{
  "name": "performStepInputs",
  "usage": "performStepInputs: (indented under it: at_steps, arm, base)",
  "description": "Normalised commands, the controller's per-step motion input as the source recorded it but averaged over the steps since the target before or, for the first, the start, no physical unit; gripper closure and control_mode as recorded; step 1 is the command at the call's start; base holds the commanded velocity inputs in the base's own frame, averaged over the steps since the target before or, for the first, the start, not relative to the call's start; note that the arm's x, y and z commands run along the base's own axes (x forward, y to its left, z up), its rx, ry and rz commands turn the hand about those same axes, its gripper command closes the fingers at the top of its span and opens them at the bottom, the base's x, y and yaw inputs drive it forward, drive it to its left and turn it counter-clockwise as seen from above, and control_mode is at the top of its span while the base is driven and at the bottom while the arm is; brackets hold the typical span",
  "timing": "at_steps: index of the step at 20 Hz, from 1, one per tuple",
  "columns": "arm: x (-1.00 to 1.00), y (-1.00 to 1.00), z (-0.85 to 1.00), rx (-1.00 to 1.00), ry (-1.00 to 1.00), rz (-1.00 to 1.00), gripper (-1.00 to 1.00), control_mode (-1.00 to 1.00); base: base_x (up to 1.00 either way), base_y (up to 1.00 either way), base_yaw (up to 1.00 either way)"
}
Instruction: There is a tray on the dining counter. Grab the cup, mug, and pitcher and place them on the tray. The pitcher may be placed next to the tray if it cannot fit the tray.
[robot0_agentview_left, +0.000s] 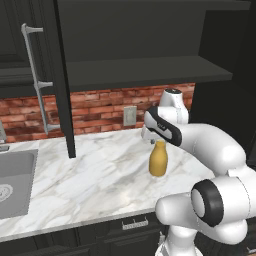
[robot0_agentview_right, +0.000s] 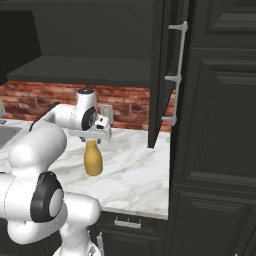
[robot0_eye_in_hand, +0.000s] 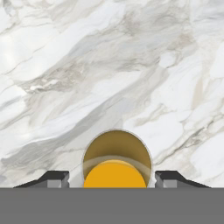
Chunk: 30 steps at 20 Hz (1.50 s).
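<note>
The pitcher (robot0_agentview_left: 158, 159), a yellow-orange bottle-shaped carafe with a narrow neck, stands upright on the white grey-veined marble counter (robot0_agentview_left: 95, 175), right of centre in the left base view and left of centre in the right base view (robot0_agentview_right: 93, 158). Behind it runs a red brick backsplash (robot0_agentview_left: 95, 112) with a pale wall socket (robot0_agentview_left: 130, 115) just upper left of the pitcher's neck. A steel sink (robot0_agentview_left: 15, 182) is set into the counter at the left edge of the left base view, and a dark cabinet door (robot0_agentview_left: 62, 75) with a long metal handle (robot0_agentview_left: 37, 75) hangs open over the counter in the upper left.

The gripper (robot0_agentview_left: 152, 140) hangs straight above the pitcher, at the level of its mouth. In the hand view the pitcher's round open mouth (robot0_eye_in_hand: 117, 159) sits at the bottom centre, looked into from above, and the gripper (robot0_eye_in_hand: 112, 179) has one dark fingertip (robot0_eye_in_hand: 54, 178) on each side of it. The jaws stand apart, a small gap showing between each tip and the rim, so nothing is gripped
</note>
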Motion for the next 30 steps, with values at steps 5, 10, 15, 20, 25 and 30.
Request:
performStepInputs:
  at_steps: [5, 10, 15, 20, 25, 30]
  arm:
    - [0.0, 0.0, 0.0, 0.0, 0.0, 0.0, 1.0, -1.0]
    - [0.0, 0.0, 0.03, 0.0, 0.0, 0.0, 1.0, -1.0]
    - [0.0, -0.01, 0.16, 0.0, 0.0, 0.0, 1.0, -1.0]
    - [-0.04, -0.01, 0.18, 0.0, -0.01, 0.0, 1.0, -1.0]
    - [-0.17, 0.0, 0.16, 0.0, 0.0, 0.0, 1.0, -1.0]
    - [-0.49, 0.0, 0.23, 0.0, -0.02, 0.0, 1.0, -1.0]
  base:
    - [0.0, 0.0, 0.0]
    - [0.0, 0.0, 0.0]
    - [0.0, 0.0, 0.0]
    - [0.0, 0.0, 0.0]
    - [0.0, 0.0, 0.0]
    - [0.0, 0.0, 0.0]
